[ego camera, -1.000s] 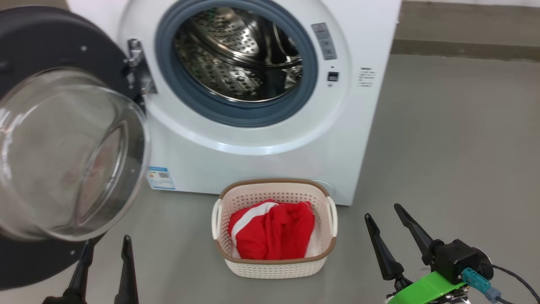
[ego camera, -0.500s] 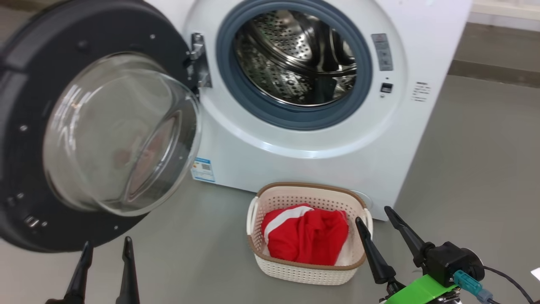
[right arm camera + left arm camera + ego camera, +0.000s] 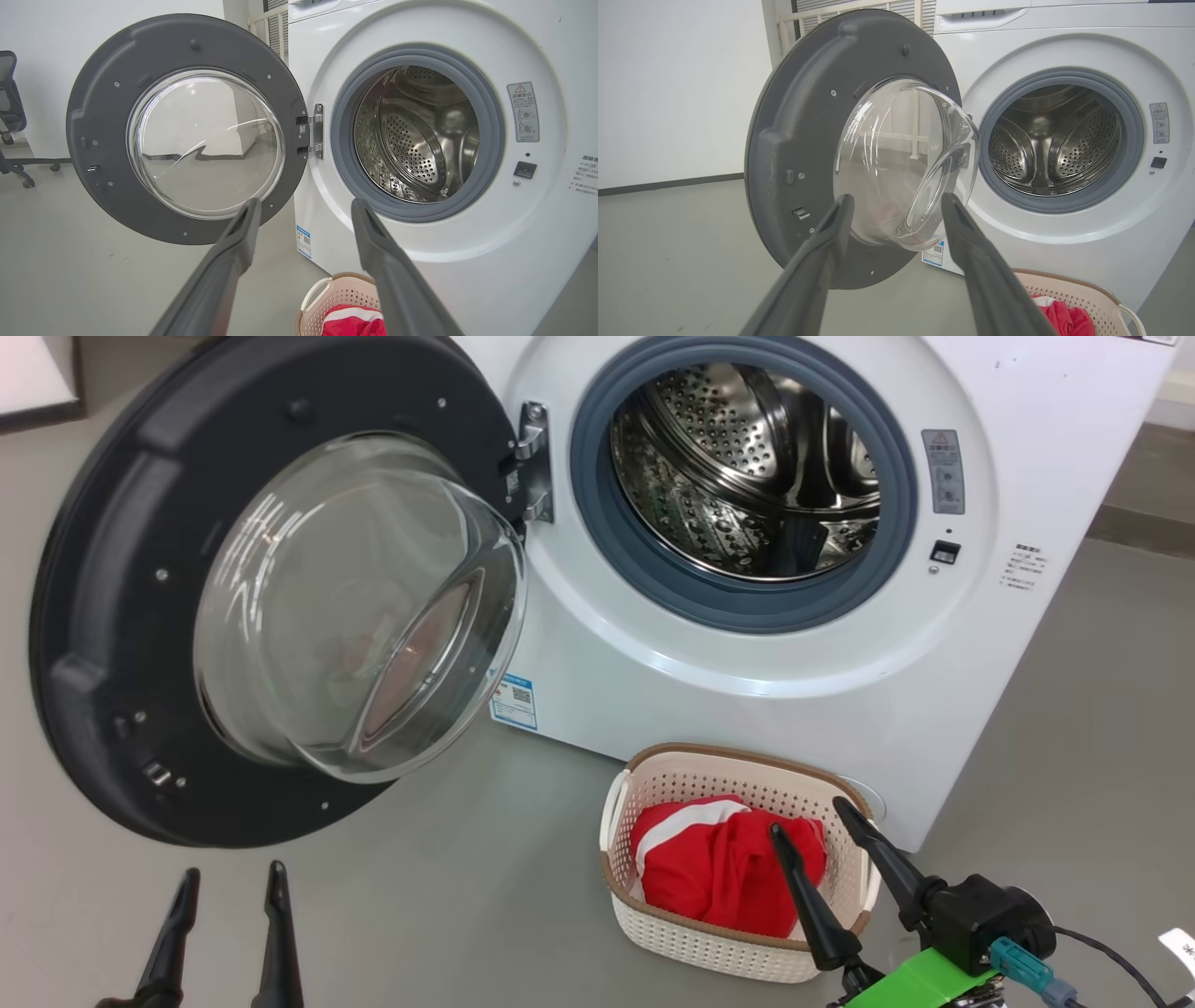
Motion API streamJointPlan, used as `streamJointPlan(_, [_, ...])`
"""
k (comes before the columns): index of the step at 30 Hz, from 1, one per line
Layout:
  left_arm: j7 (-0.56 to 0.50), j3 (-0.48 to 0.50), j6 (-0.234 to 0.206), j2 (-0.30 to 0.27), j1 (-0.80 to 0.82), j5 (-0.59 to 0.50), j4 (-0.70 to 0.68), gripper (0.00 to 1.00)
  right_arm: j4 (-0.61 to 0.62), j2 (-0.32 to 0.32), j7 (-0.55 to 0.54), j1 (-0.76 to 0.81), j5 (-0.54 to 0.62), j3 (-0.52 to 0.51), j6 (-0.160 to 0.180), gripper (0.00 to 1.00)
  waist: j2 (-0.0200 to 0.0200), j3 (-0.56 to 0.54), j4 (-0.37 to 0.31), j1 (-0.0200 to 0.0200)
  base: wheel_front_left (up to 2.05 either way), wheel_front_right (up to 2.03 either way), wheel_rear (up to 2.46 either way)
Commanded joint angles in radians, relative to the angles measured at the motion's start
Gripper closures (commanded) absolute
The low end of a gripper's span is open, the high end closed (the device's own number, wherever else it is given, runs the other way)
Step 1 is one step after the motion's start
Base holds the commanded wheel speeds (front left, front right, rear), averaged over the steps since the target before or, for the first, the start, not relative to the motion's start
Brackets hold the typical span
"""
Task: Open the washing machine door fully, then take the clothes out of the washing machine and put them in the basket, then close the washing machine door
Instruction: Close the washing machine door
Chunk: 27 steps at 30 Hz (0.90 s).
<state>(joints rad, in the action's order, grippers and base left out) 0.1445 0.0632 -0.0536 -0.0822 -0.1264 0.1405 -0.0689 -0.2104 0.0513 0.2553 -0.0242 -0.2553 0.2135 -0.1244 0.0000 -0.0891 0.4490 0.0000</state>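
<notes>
Comparing the head view with that of a second ago, we find the whole picture displaced. The washing machine [image 3: 747, 700], the washing machine door [image 3: 280, 607] and the basket [image 3: 709, 756] have slid rightward together, so we attribute this to the camera turning, not to the things.

The door stands swung wide on its hinge, inner face toward us. The clothes [image 3: 719, 873] lie in the basket, which sits on the floor [image 3: 467, 896] just before the machine's front. The left gripper [image 3: 233, 870] and right gripper [image 3: 808, 816] both stand wide and hold nothing, as they did a second ago.

We judge the unloading done, or nearly so. The turn toward the door suggests closing is the step in hand.

Reservations:
- The lowest front of the drum [image 3: 747, 485] is masked by the gasket [image 3: 597, 523], so we cannot certify that no garment remains.
- The right gripper's fingers cross the basket in the head view, and both wrist views cut the basket off.
- A reddish patch in the door's window [image 3: 373, 644] is unclear; it may be a reflection.
- The door's outer face is turned away.
</notes>
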Motion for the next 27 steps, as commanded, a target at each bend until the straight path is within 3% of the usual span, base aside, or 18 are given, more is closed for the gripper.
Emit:
streamJointPlan(1, [0.0, 0.031, -0.009, -0.015, 0.019, -0.007, -0.038, 0.0, 0.027, -0.001, 0.006, -0.043, -0.01, 0.027, -0.006, 0.0, 0.0, 0.001, 0.007, 0.0, 0.0, 0.0, 0.0])
streamJointPlan(17, [-0.008, 0.03, -0.029, -0.022, 0.007, -0.005, -0.045, 0.0, 0.015, -0.001, 0.006, -0.058, -0.011, 0.036, -0.006, 0.0, 0.0, 0.002, 0.008, 0.0, 0.0, 0.0, 0.0])
streamJointPlan(18, [-0.013, 0.027, -0.03, -0.026, 0.006, -0.011, -0.044, 0.51, 0.015, -0.001, 0.006, -0.057, -0.011, 0.035, -0.006, 0.0, 0.0, 0.002, 0.007, 0.0, 0.0, 0.0, 0.0])
streamJointPlan(19, [-0.017, 0.025, -0.033, -0.028, 0.006, -0.014, -0.044, 0.83, 0.015, -0.001, 0.006, -0.056, -0.012, 0.034, -0.006, 0.0, 0.0, 0.001, 0.007, 0.0, 0.0, 0.0, 0.0])
streamJointPlan(20, [-0.018, 0.025, -0.036, -0.032, 0.008, -0.021, -0.044, 1.0, 0.015, -0.001, 0.006, -0.054, -0.012, 0.034, -0.006, 0.0, 0.0, 0.001, 0.006, 0.0, 0.0, 0.0, 0.0])
streamJointPlan(27, [0.017, 0.045, -0.062, -0.079, 0.089, -0.062, -0.071, 1.0, 0.015, -0.001, 0.006, -0.048, -0.01, 0.034, -0.006, 0.0, 0.0, 0.004, -0.006, 0.0, 0.0, 0.0, 0.0])
